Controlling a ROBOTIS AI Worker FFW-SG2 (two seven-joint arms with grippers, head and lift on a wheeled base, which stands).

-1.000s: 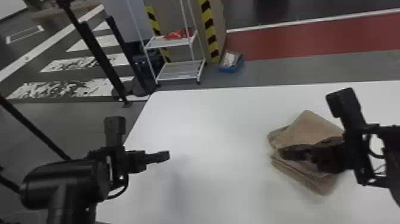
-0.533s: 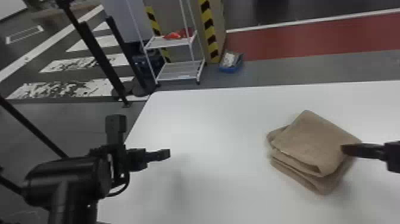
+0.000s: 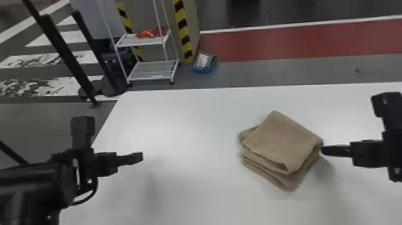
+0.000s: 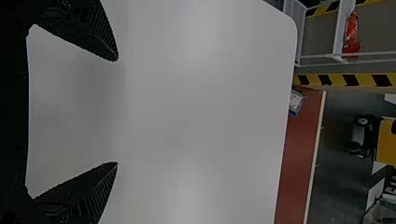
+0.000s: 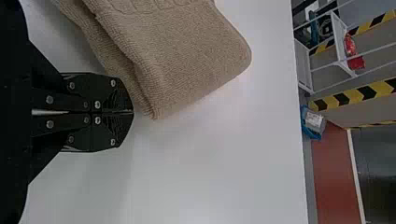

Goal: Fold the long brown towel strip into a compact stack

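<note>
We seemed to be at the very end of the job. The brown towel [image 3: 279,139] sat on the right side of the white desk [image 3: 185,134], folded into a small, thick stack. Its layers did not line up well, and one bit poked out on the left. We guessed the next move was to back away gently, or give a soft push to make it neat. A rough bump might have slid the top layer off.

Our right hand [image 5: 132,112] was low, just beside the towel's right corner, pointing in from the right. Its two fingers were pressed together with nothing between them. Our left hand [image 4: 117,112] waited over the desk's left side, well apart from the towel, its fingers spread wide and empty.
</note>
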